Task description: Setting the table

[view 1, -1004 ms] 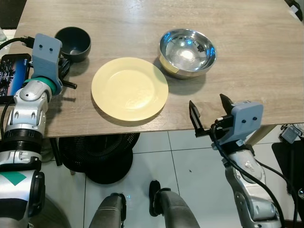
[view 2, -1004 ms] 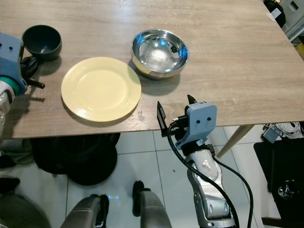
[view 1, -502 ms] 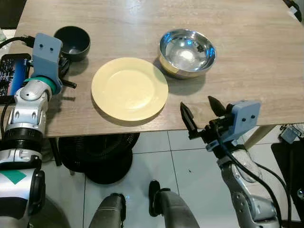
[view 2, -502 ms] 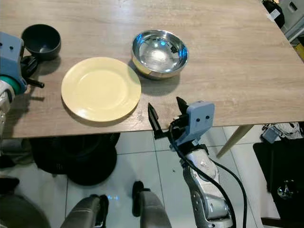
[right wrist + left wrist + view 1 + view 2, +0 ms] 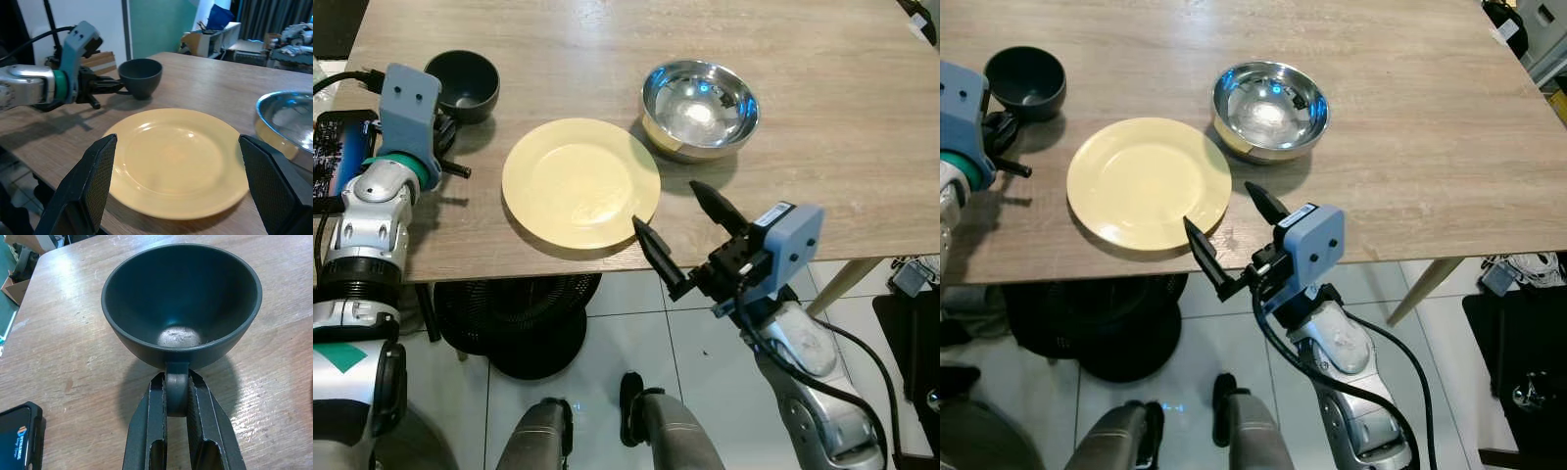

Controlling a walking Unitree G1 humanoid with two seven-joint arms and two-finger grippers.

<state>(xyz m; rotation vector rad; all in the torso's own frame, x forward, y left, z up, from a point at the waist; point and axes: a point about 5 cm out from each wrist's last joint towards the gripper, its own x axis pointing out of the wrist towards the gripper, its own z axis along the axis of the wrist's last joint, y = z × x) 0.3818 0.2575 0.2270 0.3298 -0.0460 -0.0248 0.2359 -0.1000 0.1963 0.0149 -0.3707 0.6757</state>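
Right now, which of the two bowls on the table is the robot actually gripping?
The dark bowl at the table's left end: the left gripper is shut on its handle. The shiny steel bowl stands free, beyond the yellow plate.

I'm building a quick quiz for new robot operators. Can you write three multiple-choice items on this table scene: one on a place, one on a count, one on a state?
1. Where does the yellow plate lie?
A. between the dark cup and the steel bowl
B. inside the steel bowl
C. on the floor

2. How many dishes are on the table?
A. one
B. three
C. five

3. What is the left gripper doing?
A. hanging open over the plate
B. shut on the cup's handle
C. holding the steel bowl

Key: 1 A, the head views show the plate with the cup on one side and the bowl on the other. 2 B, cup, plate and bowl. 3 B, the left wrist view shows both fingers clamped on the handle, while the right gripper is open at the plate's edge.
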